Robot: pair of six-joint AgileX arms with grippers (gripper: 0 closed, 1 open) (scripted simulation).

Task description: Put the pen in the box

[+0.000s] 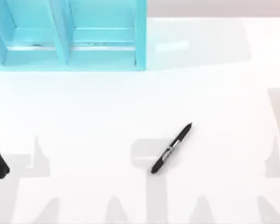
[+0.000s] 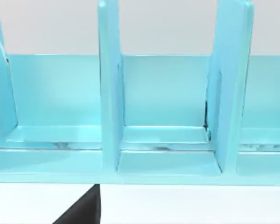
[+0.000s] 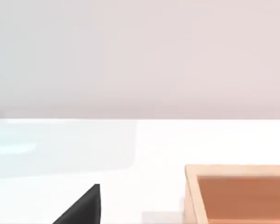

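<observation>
Top view: pen (image 1: 171,148) lies slanted on the white desk (image 1: 84,116) near mid-front, untouched; blue divided rack (image 1: 67,42) at back-left corner. Left wrist: rack compartments close. Right wrist: wooden box (image 3: 238,193) empty. Pincers' state cannot tell; everything left to do

A rendered simulation: bare white table (image 1: 130,102), flat blue shelf unit (image 1: 70,42), blank backdrop.

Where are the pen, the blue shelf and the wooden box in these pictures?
pen (image 1: 171,148): top view, on its silver band at mid-length.
blue shelf (image 2: 111,93): left wrist view, on an upright divider.
wooden box (image 3: 191,196): right wrist view, on its near rim.
</observation>
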